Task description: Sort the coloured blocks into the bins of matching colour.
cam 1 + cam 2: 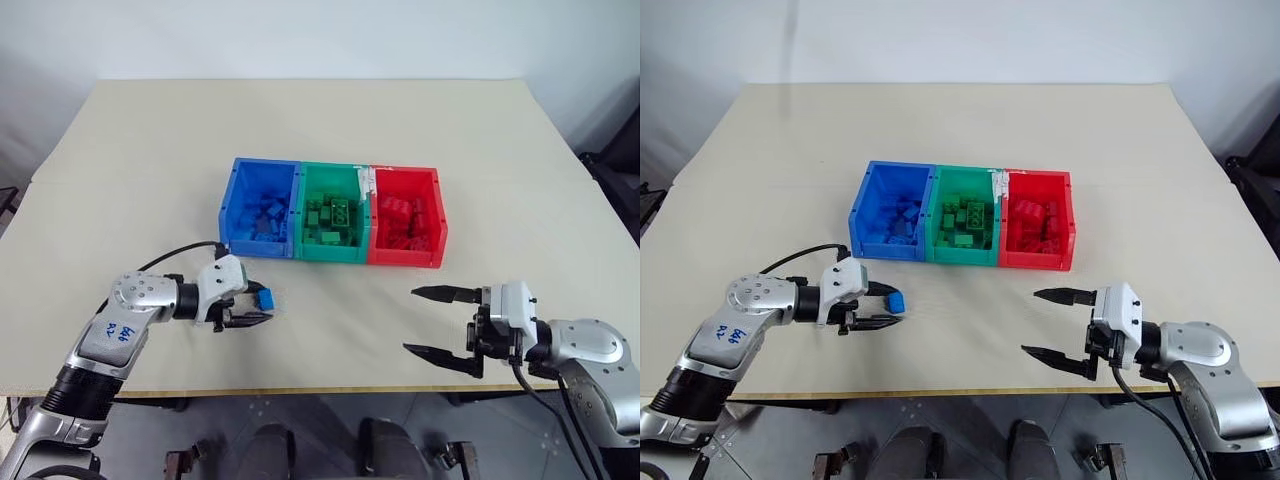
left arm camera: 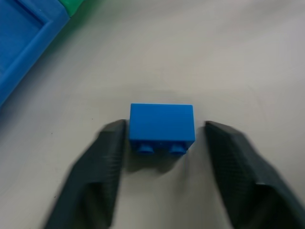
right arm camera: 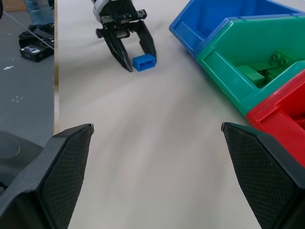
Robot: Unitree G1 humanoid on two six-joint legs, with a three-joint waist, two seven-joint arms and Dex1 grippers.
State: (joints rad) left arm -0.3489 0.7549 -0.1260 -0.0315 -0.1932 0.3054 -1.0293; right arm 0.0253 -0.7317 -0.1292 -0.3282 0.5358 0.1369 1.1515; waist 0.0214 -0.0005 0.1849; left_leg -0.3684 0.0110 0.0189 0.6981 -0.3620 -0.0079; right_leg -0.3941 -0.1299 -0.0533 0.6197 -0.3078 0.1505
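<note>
A small blue block (image 2: 162, 126) lies on the table in front of the blue bin (image 1: 258, 248). My left gripper (image 1: 264, 306) is down at the tabletop, open, with one finger on each side of this block. One finger is nearly against the block and the other stands a little off it. Joined in a row with the blue bin are the green bin (image 1: 330, 253) and the red bin (image 1: 405, 257), each holding several blocks of its own colour. At the near right my right gripper (image 1: 411, 320) is wide open and holds nothing. It points left across the table.
The beige table (image 1: 320, 120) runs far behind the bins, with bare surface between the two grippers. Its front edge lies just under both arms. Dark gear sits on the floor (image 3: 31, 40) beyond the table's left side.
</note>
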